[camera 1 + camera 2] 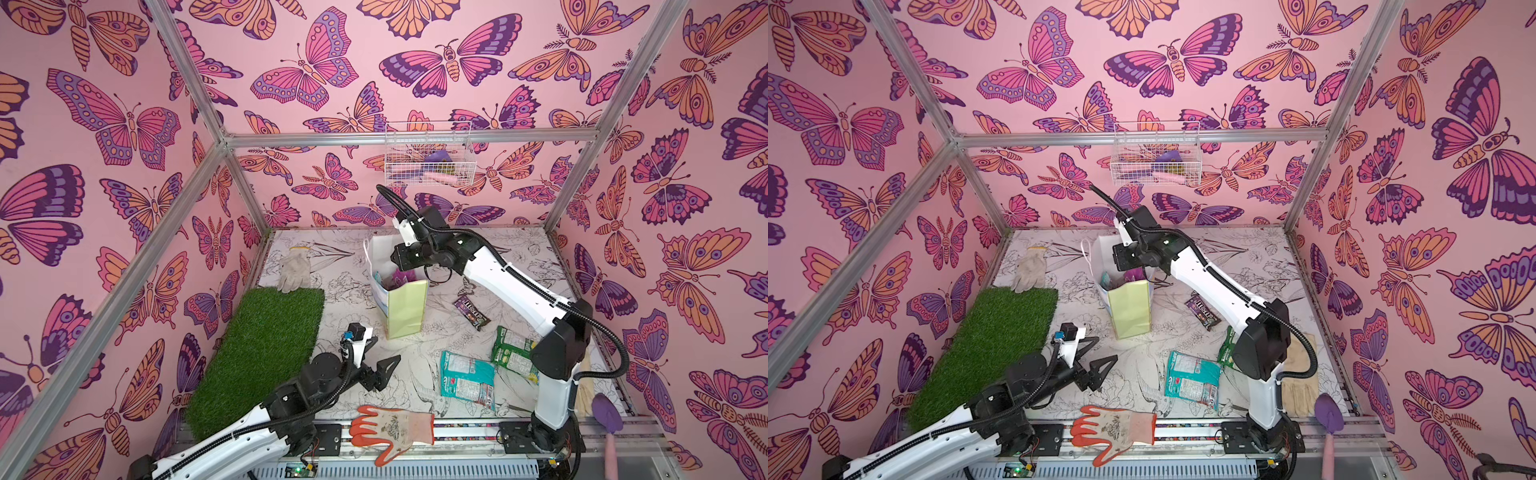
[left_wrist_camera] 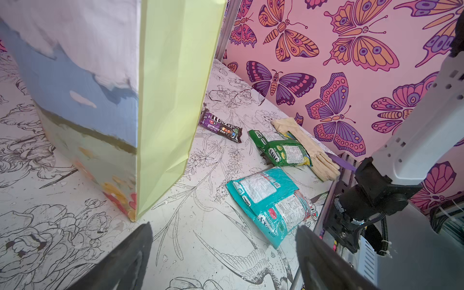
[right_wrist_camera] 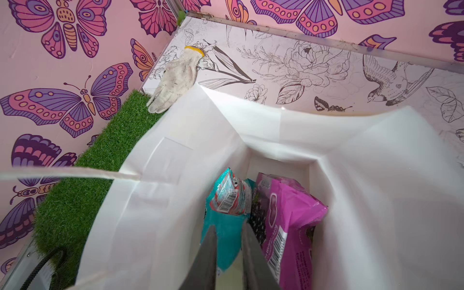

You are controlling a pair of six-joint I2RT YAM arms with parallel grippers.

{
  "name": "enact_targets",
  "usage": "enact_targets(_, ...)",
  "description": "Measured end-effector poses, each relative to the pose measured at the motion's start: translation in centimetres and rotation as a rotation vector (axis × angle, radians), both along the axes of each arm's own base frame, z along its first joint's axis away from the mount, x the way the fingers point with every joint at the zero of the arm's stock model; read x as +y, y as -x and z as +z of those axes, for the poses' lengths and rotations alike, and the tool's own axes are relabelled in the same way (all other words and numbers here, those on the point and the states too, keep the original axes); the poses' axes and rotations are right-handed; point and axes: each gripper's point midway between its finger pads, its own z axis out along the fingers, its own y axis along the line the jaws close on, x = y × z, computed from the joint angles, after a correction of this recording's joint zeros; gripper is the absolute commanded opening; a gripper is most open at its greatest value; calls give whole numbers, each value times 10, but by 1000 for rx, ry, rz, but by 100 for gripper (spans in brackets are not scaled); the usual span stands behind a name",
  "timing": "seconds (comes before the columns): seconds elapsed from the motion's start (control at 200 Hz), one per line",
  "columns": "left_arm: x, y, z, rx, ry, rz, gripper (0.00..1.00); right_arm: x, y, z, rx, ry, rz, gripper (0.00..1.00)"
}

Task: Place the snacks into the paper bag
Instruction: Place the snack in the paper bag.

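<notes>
Your tall paper gift bag with the pale yellow-green front point(image 1: 405, 309) stands upright mid-table, long axis vertical and mouth up. Inside it, a glossy magenta packet point(image 3: 288, 221) and a glossy teal packet point(image 3: 226, 200) stand on end. Your right gripper point(image 3: 228, 226) hangs in the mouth, jaws narrowly parted, clasping nothing. Your left gripper point(image 2: 223, 226) hovers spread wide over bare table by the bag's near corner. Toward the right arm's base lie three flat packets: a dark brown one marked M&M's point(image 1: 471, 312), set diagonally, a second teal packet point(image 1: 467, 376) and a green-and-yellow packet point(image 1: 513, 353).
</notes>
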Motion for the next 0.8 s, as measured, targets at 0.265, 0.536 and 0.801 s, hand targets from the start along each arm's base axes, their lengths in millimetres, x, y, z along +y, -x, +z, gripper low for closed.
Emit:
enact_targets(0.265,-1,-1,-5,13,-18,-1,90,-2,5,21,-33,-11,-3,46)
enact_targets(0.536,-17,0,-15,53,-94,-36,90,-35,30,90,-148,-82,-35,73)
enact_targets(0.801,-27,-1,-17,65,-121,-57,90,-74,62,142,-259,-147,-74,85)
